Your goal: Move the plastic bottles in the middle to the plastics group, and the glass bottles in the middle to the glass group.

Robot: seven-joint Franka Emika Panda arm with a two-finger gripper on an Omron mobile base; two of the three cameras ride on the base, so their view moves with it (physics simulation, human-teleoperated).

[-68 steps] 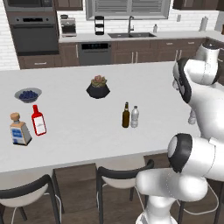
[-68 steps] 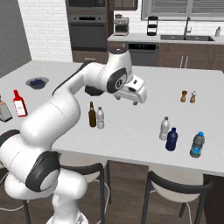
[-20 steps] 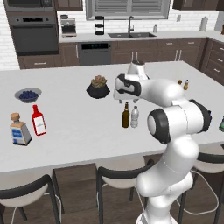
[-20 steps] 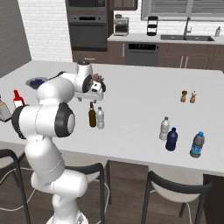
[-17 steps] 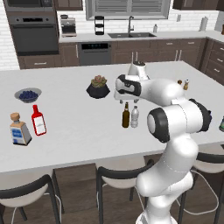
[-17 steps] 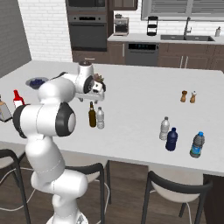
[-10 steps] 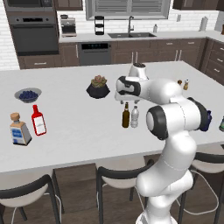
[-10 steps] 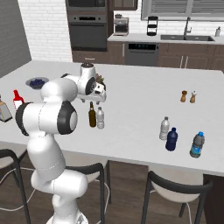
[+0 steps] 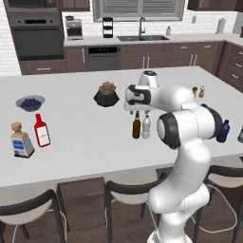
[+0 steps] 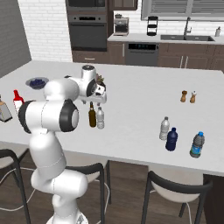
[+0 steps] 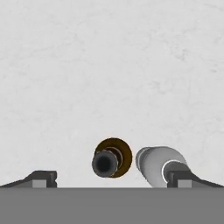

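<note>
Brown glass bottle upright, neck toward camera; claw wide, above it, holding nothing.

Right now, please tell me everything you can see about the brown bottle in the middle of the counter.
The brown bottle is slim, dark and glassy, with a long neck and an open dark mouth seen from above in the hand view. It stands upright on the white counter, close beside a clear bottle; whether they touch is unclear. The open gripper hangs straight above it, fingers on either side, not gripping it.
</note>
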